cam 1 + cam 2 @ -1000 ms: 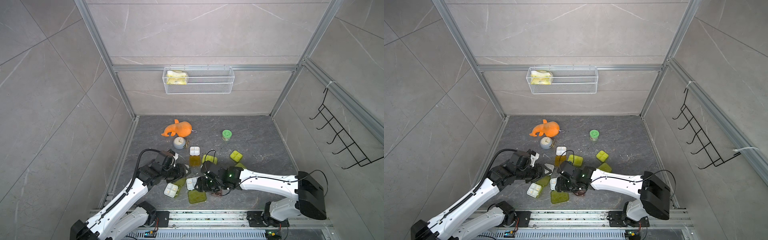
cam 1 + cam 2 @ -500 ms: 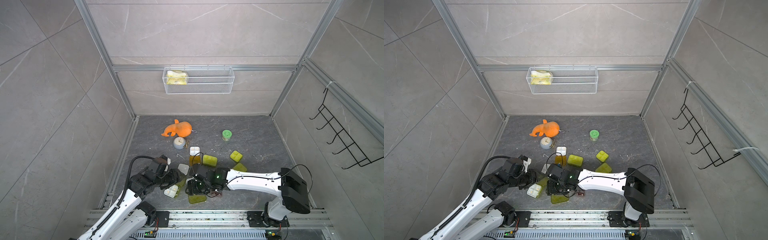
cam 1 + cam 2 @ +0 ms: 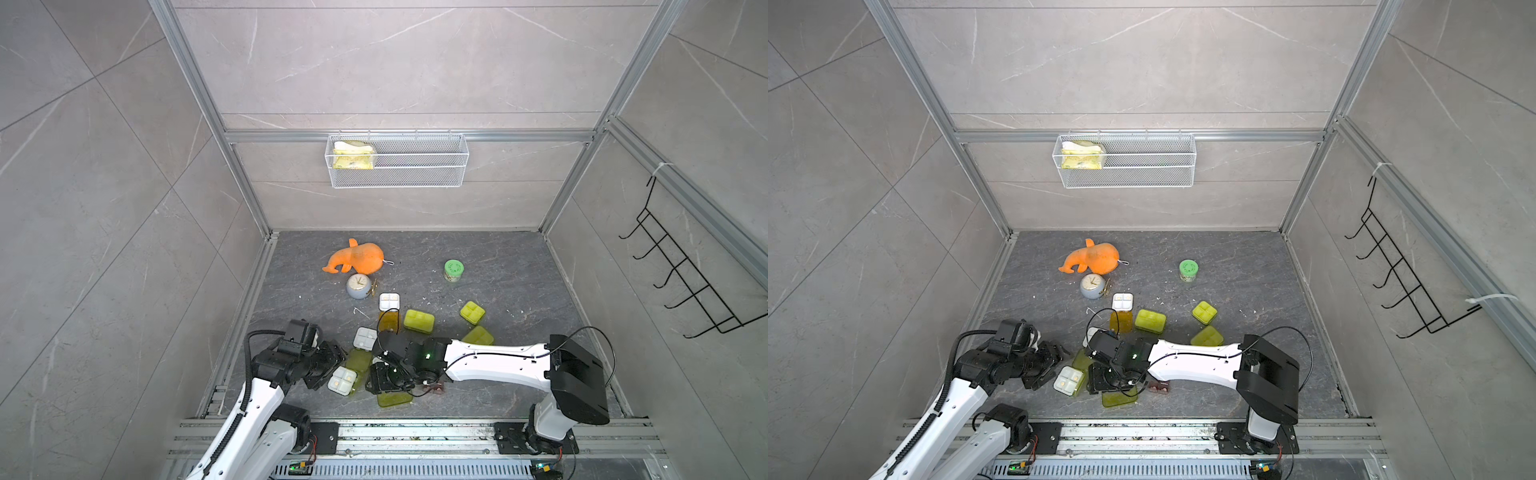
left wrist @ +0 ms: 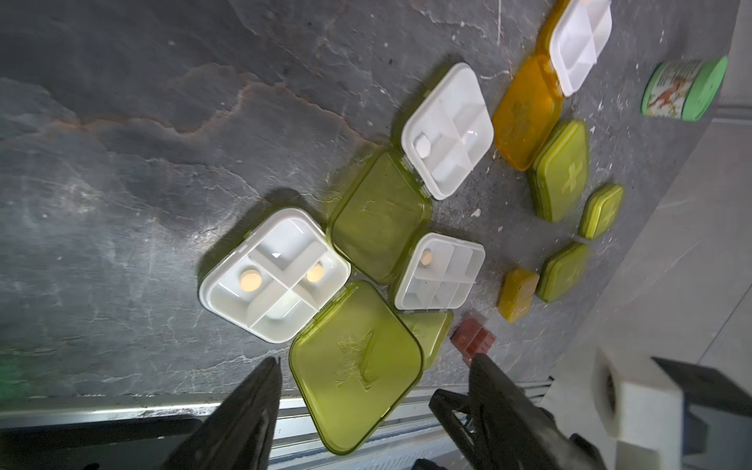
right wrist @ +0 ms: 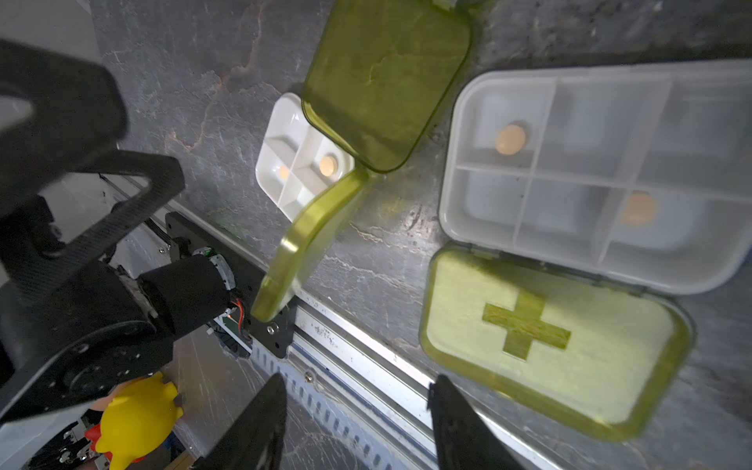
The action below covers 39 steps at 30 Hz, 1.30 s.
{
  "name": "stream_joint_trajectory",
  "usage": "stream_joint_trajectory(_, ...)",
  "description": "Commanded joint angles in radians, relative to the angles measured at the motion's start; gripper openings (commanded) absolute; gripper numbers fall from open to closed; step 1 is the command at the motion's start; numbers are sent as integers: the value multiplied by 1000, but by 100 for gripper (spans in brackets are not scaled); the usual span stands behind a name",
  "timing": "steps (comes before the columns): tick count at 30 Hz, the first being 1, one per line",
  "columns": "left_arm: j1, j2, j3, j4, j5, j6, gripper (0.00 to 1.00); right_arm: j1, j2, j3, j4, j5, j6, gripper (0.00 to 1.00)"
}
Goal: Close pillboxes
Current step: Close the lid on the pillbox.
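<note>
Several pillboxes lie at the front of the floor. A white four-cell pillbox (image 4: 274, 272) holds two pills, and its green lid (image 4: 354, 358) stands half raised. My left gripper (image 4: 376, 358) is open, with one finger on each side of that lid and clear of it. The same pillbox (image 3: 342, 380) lies just beside my left gripper (image 3: 332, 361) in a top view. My right gripper (image 5: 360, 378) is open and empty over the front of the floor. It is next to an open six-cell pillbox (image 5: 602, 171) with a cross-marked lid (image 5: 549, 337). Another four-cell pillbox (image 4: 447, 130) and an orange-lidded one (image 4: 527, 110) are open.
Three closed green pillboxes (image 3: 419, 321) (image 3: 472, 312) (image 3: 478, 336) lie to the right. A small amber box (image 4: 517, 295) and a red-brown block (image 4: 474, 337) are near them. Behind are an orange whale toy (image 3: 355, 259), a clock (image 3: 358, 286) and a green-lidded jar (image 3: 453, 270). A metal rail (image 3: 415, 424) borders the front.
Both arms have shifted left and toward the front rail. My left gripper has opened wider around the four-cell pillbox's lid. The right gripper's opening looks the same.
</note>
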State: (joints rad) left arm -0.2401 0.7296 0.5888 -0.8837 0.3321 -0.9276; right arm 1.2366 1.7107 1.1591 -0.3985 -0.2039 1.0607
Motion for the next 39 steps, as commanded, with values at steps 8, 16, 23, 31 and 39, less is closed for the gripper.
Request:
stream_joint_trajectory(8,94,71,0,-16,46,35,82,42,-4,17,-9,51,38,58)
stream_joint_trajectory(16,126,131,4,-22,-8,19,84,43,9,47,-40,48,21,58)
stream_joint_trajectory(23,131,162,-122,169,63,-112,85,44,17,62,-52,50,18,59)
stream_joint_trajectory(31,143,172,-123,240,28,-112,85,41,12,69,-73,48,-17,59)
stream_joint_trajectory(39,156,186,-116,210,-5,-59,85,38,57,104,-74,25,-27,59)
